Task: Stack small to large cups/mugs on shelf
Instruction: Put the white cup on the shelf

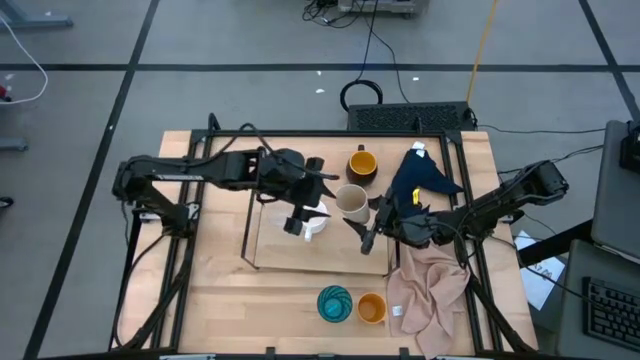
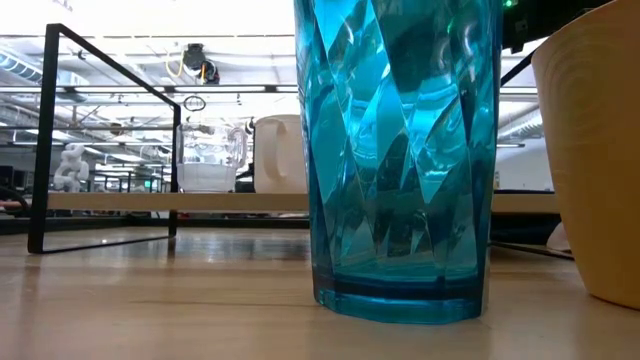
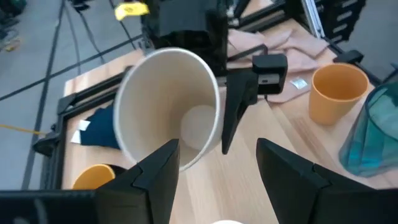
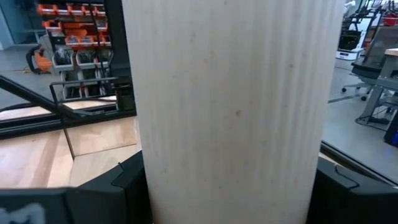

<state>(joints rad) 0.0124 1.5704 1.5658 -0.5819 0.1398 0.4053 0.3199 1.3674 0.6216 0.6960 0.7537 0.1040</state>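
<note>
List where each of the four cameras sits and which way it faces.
High: overhead, looking down; both arms, shelf.
Low: tabletop level, behind the teal cup; part of an arm.
Left wrist: over its open left pincer, facing the beige cup.
Right wrist: the right pincer holds that beige cup.
Shared: both wrist views show the beige cup.

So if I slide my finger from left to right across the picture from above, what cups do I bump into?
White mug → teal cup → beige cup → dark mug with yellow inside → orange cup.
</note>
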